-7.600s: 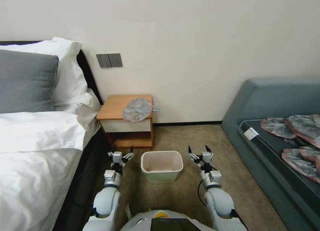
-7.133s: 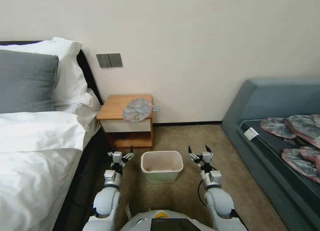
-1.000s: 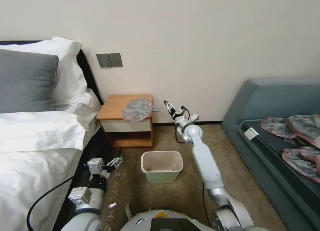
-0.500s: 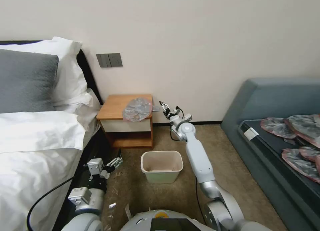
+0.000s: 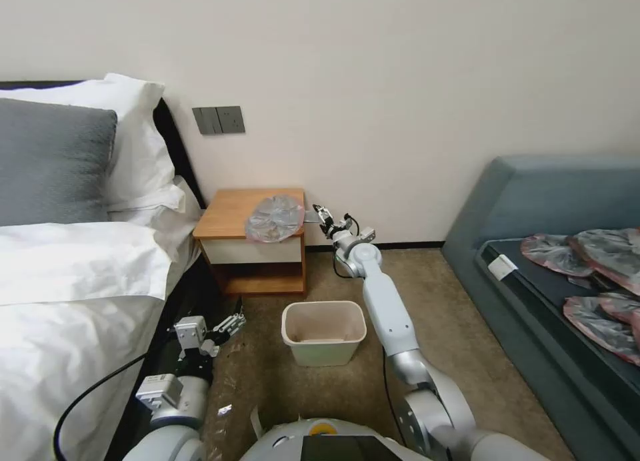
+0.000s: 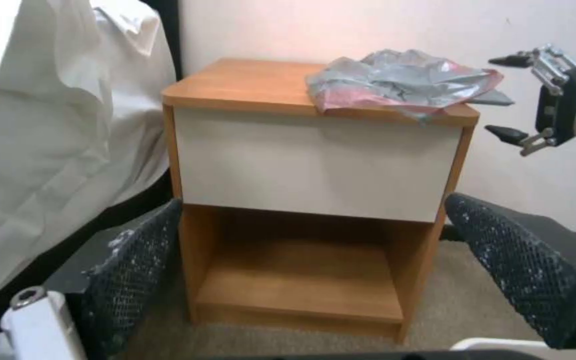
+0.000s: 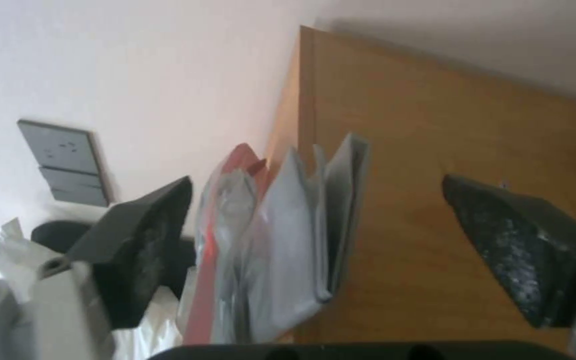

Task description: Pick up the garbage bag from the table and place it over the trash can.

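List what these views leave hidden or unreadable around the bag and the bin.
- Garbage bag, head view: whether the open right gripper touches it is too small to tell.
- Trash can, head view: far outer wall hidden by its rim.
- Table, left wrist view: far right top corner blocked by the garbage bag.

garbage bag (image 5: pixel 275 217): wrinkly glossy plastic | table (image 5: pixel 230 213): smooth wood | trash can (image 5: pixel 324 331): matt plastic

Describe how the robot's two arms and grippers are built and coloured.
Both arms are glossy white-grey shells with silver metal joint rings. The right gripper has slim black-tipped fingers on a silver frame, with a black cable looping at its wrist. The left gripper carries a white boxy block; its fingers wear black mesh-textured pads, and a black cable trails away.
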{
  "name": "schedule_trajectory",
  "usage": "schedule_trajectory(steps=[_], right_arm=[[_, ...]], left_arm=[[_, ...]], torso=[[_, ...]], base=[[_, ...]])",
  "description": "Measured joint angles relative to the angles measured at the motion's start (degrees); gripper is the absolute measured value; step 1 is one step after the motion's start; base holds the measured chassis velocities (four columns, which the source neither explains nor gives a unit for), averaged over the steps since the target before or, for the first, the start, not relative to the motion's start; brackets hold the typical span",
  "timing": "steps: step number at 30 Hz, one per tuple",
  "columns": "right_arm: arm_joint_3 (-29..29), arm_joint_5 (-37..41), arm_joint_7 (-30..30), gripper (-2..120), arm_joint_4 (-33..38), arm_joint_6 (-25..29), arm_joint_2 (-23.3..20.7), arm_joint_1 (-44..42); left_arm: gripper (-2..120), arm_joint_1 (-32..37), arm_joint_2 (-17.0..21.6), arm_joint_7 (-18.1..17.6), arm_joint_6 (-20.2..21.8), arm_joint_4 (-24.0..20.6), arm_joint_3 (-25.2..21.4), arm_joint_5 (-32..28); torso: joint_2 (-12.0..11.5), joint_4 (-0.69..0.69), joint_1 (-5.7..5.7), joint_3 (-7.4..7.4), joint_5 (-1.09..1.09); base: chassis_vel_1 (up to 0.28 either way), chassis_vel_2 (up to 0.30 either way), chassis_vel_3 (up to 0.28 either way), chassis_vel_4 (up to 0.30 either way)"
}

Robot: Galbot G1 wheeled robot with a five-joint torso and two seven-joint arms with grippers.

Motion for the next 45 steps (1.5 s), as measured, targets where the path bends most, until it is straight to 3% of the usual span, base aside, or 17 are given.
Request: schedule_trajectory(steps=[24,35,45], right_arm=[[-0.30,-0.61,-0.96,2,-0.42,0.10,0.71,-0.11],[-1.59,0.53,0.79,0,4.18,0.25,0.50,-2.39],[-3.86,1.60,4.08,0,13.18,1.32,-1.08,-8.13]], left_arm=[[100,-0.01,-0.07,0.05,-0.28,0.00,0.00,-0.01],[100,-0.01,-0.11,0.06,-0.35,0.00,0.00,-0.02],[100,-0.02,-0.15,0.09,-0.46,0.00,0.00,-0.02]], torso=[[0.00,0.00,0.00,0.00,0.01],[0.01,0.00,0.00,0.00,0.01],[0.01,0.01,0.00,0.00,0.01]], base=[[0.000,0.000,0.000,0.000],[0.000,0.000,0.000,0.000],[0.000,0.000,0.000,0.000]])
